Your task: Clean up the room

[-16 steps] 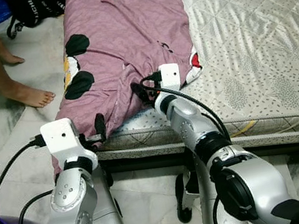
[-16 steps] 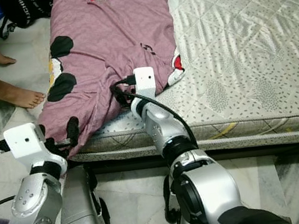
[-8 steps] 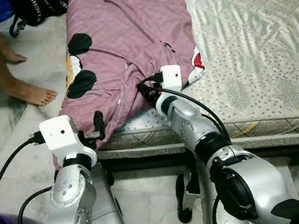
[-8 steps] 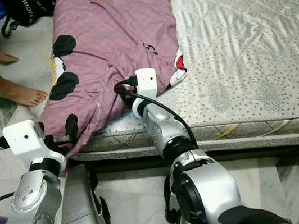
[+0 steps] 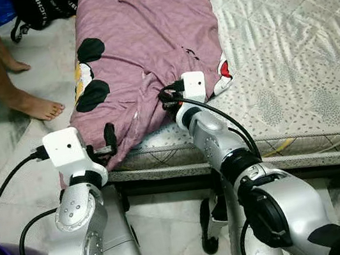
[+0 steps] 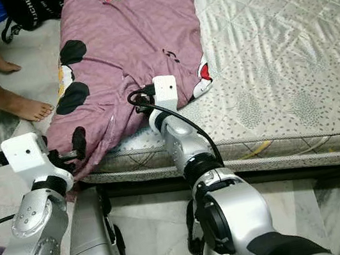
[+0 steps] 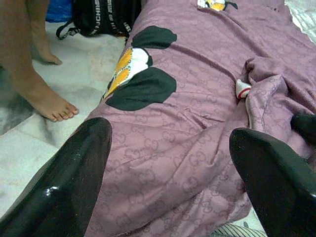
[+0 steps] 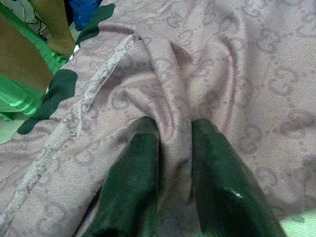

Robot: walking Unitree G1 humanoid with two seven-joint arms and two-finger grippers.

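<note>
A: Which step is this?

B: Judging by the grips, gathering the blanket [image 5: 144, 47] off the mattress [image 5: 287, 50]. It lies along the mattress's left side, its near end drooping over the front edge towards the floor [image 5: 9, 172].

A: And the right gripper [image 8: 173, 163]?

B: Fingers pinched together on a raised fold of the blanket, near the mattress's front edge. Cloth is bunched up between them in the right wrist view.

A: The left gripper [image 7: 168, 163]?

B: Jaws spread wide, holding nothing. It sits at the blanket's hanging corner, at the front left of the mattress, one finger [image 5: 110, 136] against the cloth.

A: So what does the next move call for?

B: My guess: the left fingers need to close on that corner so both ends are held, then both arms draw the blanket clear of the mattress together.

A: Anything nearby?

B: A person's bare foot [image 5: 37, 108] on the floor left of the mattress, and a black bag [image 5: 42, 12] further back. The lift should stay clear of that foot.
</note>
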